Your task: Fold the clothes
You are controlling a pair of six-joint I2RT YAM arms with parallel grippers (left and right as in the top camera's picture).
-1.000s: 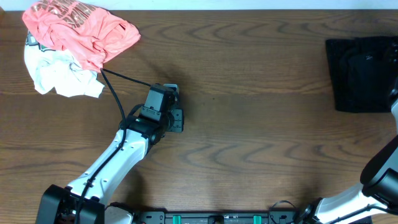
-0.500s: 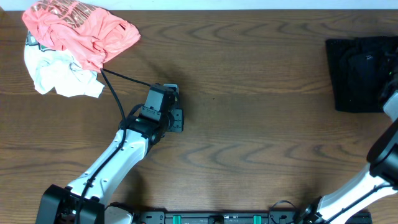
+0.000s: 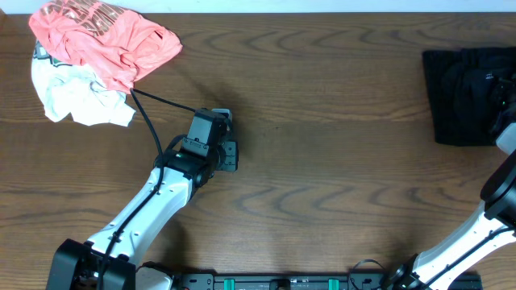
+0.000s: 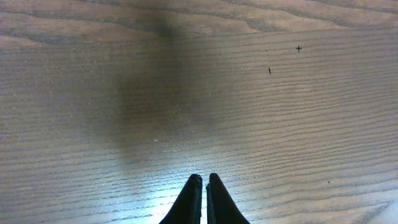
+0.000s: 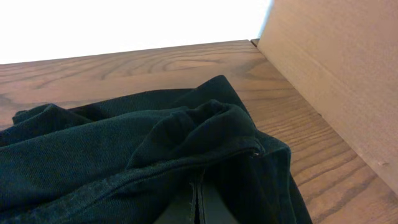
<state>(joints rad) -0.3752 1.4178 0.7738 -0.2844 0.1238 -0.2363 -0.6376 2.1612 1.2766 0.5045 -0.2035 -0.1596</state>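
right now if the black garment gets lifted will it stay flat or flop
Likely floppy: the black garment bunches into soft ridges where the right gripper seems to pinch it. Probably light, since the cloth looks thin. Its matte knit may drag rather than slip on the table.

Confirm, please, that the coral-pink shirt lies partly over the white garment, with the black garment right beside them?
Not quite: the black garment lies across the table at its right edge, far from the coral-pink shirt and the white garment, as the overhead view shows.
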